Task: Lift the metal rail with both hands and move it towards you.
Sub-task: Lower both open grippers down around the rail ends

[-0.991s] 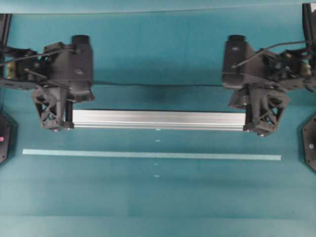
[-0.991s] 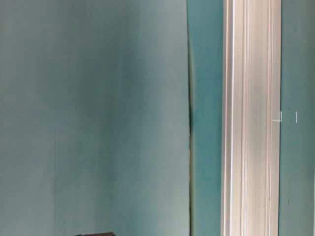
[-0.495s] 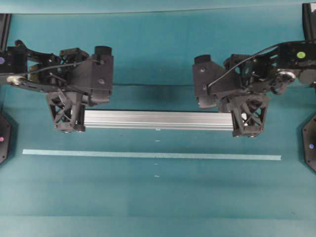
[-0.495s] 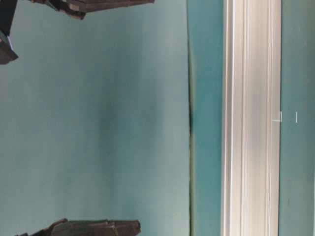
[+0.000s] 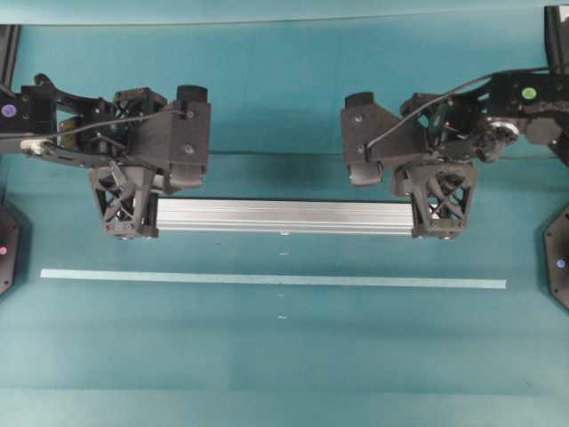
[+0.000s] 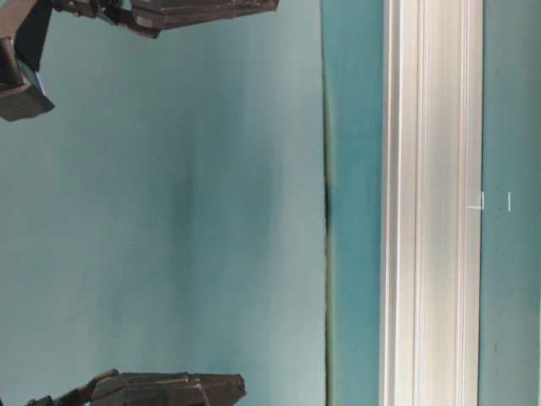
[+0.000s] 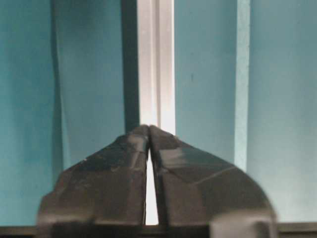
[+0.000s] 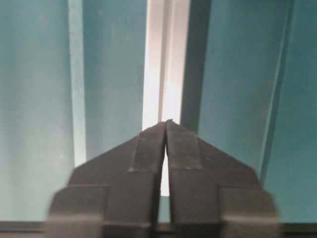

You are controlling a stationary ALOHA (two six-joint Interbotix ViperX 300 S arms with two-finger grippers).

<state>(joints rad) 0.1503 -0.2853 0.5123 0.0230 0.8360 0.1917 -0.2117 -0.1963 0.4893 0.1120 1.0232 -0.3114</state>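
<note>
Black L tool (image 5: 130, 233) & R tool (image 5: 440, 233) over metal rail (image 5: 283, 216) ends, tips together

A teal table (image 5: 284, 374) carries the metal rail (image 5: 283, 216) and tape strip (image 5: 267, 279).

Silver grooved metal rail (image 5: 283, 216), black lattice left gripper (image 5: 124, 233), apparently pale tape strip (image 5: 267, 279), teal table (image 5: 284, 365)
</note>
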